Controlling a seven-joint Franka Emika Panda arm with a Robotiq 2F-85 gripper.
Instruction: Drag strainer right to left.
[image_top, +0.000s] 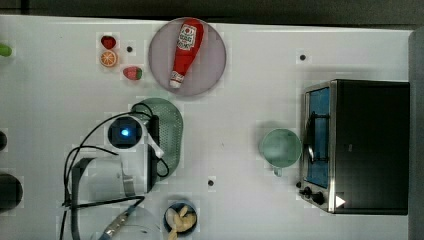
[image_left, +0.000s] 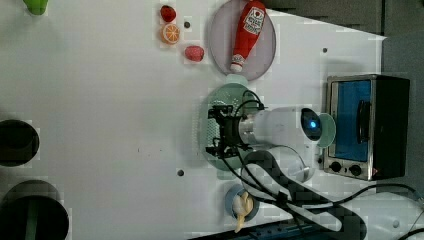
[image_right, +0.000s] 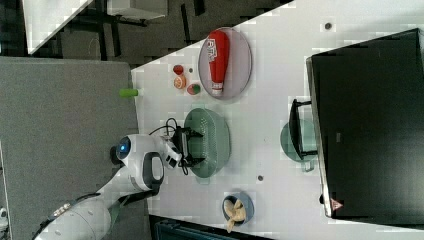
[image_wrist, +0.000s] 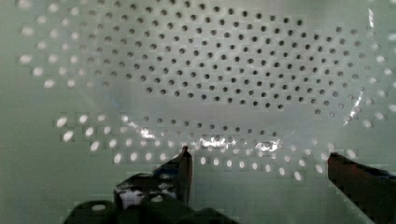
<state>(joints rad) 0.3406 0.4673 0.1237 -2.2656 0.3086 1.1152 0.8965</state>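
White tabletop (image_top: 250, 125), cluttered, arm coming in from the top view's bottom left. Nearest the arm: gripper (image_wrist: 259, 161) sits low over the strainer (image_top: 170, 131), jaws spread wide, nothing pinched; in the wrist view the dotted bowl floor is right under the two dark fingertips (image_wrist: 184, 161). Whether they touch the plastic yet, cannot tell. Strainer lies mid-table, just below the plate (image_top: 212, 75) in the top view, well apart from the mug (image_top: 280, 147).

Step in hand, my read: settle into the bowl, then drag. To do it well, get a finger down against the inner wall or hook the rim, keep light downward pressure so the holes and slick plastic don't let it slip, pull straight and slow, keep the wrist low so the strainer doesn't tip. Watch the strawberries and plate edge close by.

Counts, moving outward: one strainer, one small bowl (image_top: 181, 218) of pale food pieces at the near edge, one plate carrying one ketchup bottle (image_top: 185, 52), two strawberries (image_top: 132, 73), one orange slice (image_top: 108, 58), one mug, one toaster oven (image_top: 360, 145) farthest across, one green item (image_top: 4, 50) at the edge.
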